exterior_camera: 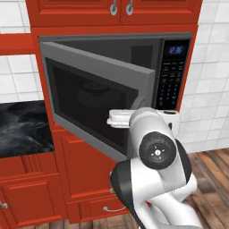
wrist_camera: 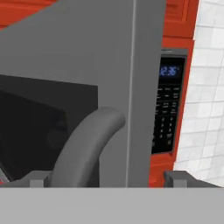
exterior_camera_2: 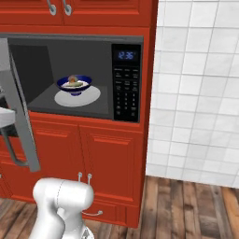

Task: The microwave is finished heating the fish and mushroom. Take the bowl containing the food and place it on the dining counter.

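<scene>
The microwave (exterior_camera_2: 79, 70) stands with its door (exterior_camera: 98, 96) swung partly open. Inside, the dark blue bowl (exterior_camera_2: 74, 84) sits on the white turntable plate (exterior_camera_2: 78, 97), holding the fish and mushroom (exterior_camera_2: 73, 80). My gripper (wrist_camera: 106, 179) is open at the door's long grey handle (wrist_camera: 87, 144), which runs up between the two fingertips, closer to the left one. The white hand (exterior_camera: 120, 118) shows in the left base view against the door's outer face. The dining counter is out of view.
The keypad panel with its blue display (exterior_camera: 172, 74) is to the right of the cavity. Red cabinets (exterior_camera_2: 107, 158) stand above and below. A black marble counter (exterior_camera: 22, 127) lies to the left, with a white tiled wall (exterior_camera_2: 196, 93) and wood floor (exterior_camera_2: 186, 205) to the right.
</scene>
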